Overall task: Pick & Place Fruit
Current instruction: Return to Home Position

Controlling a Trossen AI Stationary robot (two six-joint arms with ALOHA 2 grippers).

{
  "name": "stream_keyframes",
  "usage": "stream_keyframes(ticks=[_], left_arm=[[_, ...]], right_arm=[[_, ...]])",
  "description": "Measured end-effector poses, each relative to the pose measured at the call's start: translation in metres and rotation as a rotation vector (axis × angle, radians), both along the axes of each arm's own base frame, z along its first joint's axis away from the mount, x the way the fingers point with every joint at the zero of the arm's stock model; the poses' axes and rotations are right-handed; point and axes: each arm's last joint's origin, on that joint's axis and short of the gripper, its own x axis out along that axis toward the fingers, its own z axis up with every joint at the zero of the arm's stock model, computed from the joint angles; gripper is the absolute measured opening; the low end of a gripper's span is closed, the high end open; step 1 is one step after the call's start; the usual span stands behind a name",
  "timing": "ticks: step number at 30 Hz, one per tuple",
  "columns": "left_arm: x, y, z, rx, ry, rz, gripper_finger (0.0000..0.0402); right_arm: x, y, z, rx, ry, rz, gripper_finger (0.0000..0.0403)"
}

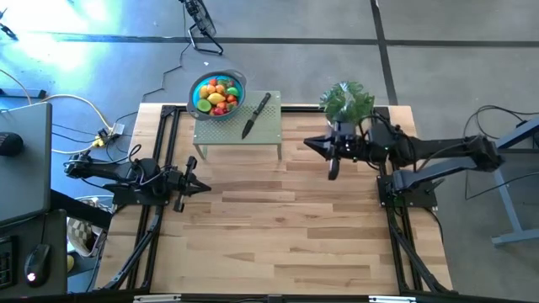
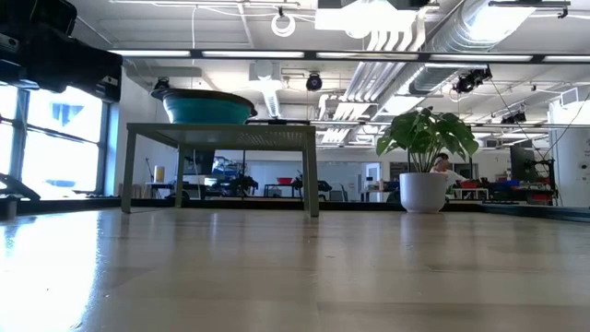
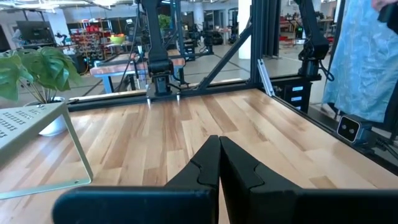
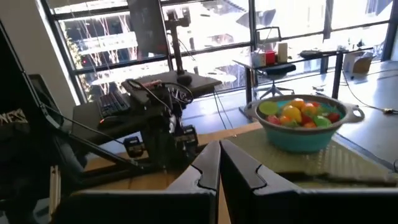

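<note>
Clear of the fruit in the bowl, left gripper and right gripper clenched empty, presumably for homing.

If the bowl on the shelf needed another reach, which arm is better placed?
Right, likely. The right gripper faces the blue bowl from higher than the shelf; the left gripper points across the table, past the shelf.

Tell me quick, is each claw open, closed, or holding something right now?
Left claw: closed, holding nothing, at the left side of the table.
Right claw: closed, holding nothing, next to the potted plant.
</note>
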Motion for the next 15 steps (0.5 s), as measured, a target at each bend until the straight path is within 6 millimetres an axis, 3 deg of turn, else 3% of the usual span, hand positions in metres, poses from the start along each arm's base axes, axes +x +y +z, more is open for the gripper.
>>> stream_keyframes(ticks=[15], left_arm=[[0.000,0.000,0.000,0.000,0.000,0.000,0.0000]], right_arm=[[-0.077,0.003,-0.058,0.050,-0.035,0.146,0.0003]])
